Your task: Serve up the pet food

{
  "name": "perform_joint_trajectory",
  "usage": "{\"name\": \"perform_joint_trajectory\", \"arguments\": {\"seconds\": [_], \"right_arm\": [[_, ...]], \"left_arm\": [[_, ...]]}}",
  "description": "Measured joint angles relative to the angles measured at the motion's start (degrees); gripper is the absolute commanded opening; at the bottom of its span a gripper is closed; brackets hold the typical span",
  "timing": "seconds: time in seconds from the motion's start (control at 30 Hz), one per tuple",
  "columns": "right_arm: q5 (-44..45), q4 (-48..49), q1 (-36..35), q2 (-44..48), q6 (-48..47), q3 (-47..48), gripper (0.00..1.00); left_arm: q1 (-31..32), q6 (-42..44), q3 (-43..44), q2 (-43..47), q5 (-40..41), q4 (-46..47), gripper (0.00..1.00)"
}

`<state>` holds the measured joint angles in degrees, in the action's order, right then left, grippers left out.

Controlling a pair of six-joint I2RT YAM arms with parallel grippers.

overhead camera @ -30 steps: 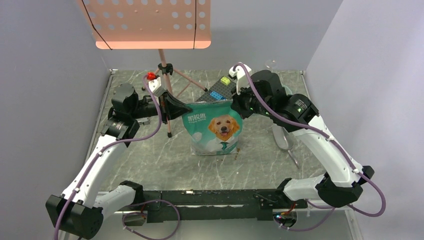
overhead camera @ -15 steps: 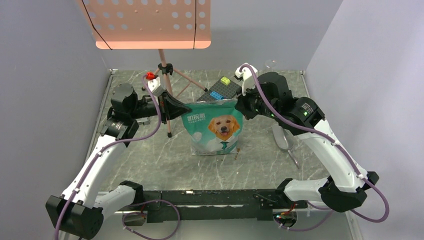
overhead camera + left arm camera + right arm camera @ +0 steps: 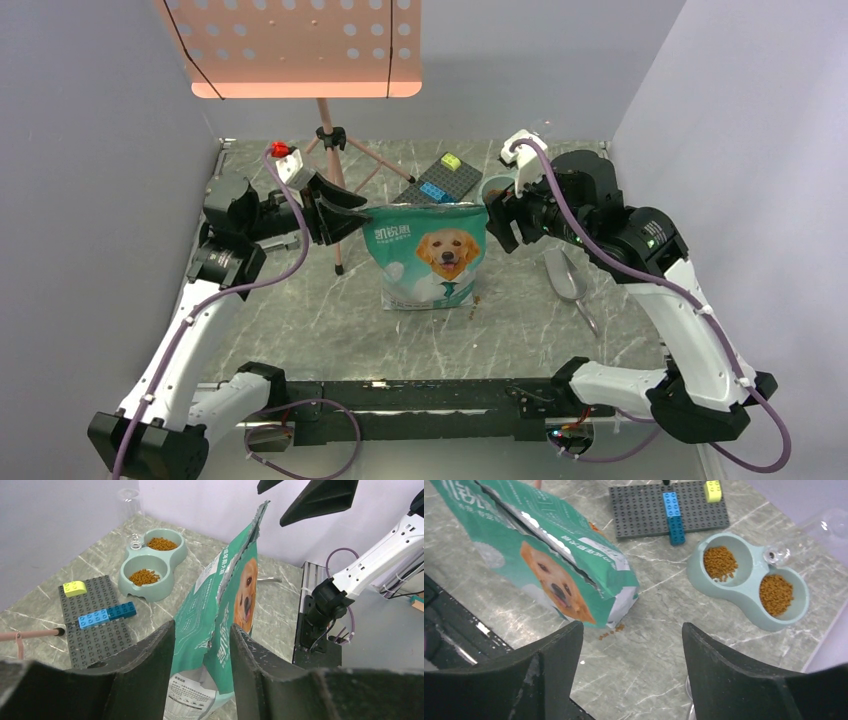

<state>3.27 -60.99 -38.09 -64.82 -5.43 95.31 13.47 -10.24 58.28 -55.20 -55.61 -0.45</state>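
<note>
The grey marble table (image 3: 300,330) fills the middle of the overhead view, with a pink perforated stand panel (image 3: 300,45) hanging over its upper left. At the centre of the table the teal bag (image 3: 430,255) with the golden dog stands upright, its torn top edge open.

My left gripper (image 3: 352,214) sits just left of the bag's upper corner. Its jaws stand apart, and in my left wrist view the bag's edge rises in the gap between my fingers (image 3: 150,655). I cannot tell whether either one touches it, but I am not clamping it. My right gripper (image 3: 631,626) hangs just right of the bag's other upper corner, jaws spread wide, with only bare table between them.

Behind the bag, toward the upper middle of the overhead view, lies a dark grey baseplate (image 3: 644,507) carrying a row of blue bricks (image 3: 672,515) and one yellow brick (image 3: 712,490). Just right of it, at the right of my right wrist view, the pale double bowl (image 3: 730,599) rests flat on the table.

The pet food (image 3: 720,562) lies in both basins of that bowl, a brown heap in each. A few stray pellets (image 3: 611,631) are scattered on the table at the foot of the bag.
</note>
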Motion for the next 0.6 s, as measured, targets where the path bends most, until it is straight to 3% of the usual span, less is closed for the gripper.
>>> {"name": "perform_joint_trajectory", "arguments": {"seconds": [0.3, 0.6], "right_arm": [[-6.62, 1.31, -0.81, -2.93, -1.40, 0.46, 0.96], [-4.96, 5.42, -3.10, -7.58, -1.42, 3.32, 1.00]], "left_arm": [[0.00, -1.64, -1.20, -0.07, -0.50, 0.76, 0.56], [0.00, -3.61, -1.75, 0.92, 0.09, 1.53, 0.62]]}}
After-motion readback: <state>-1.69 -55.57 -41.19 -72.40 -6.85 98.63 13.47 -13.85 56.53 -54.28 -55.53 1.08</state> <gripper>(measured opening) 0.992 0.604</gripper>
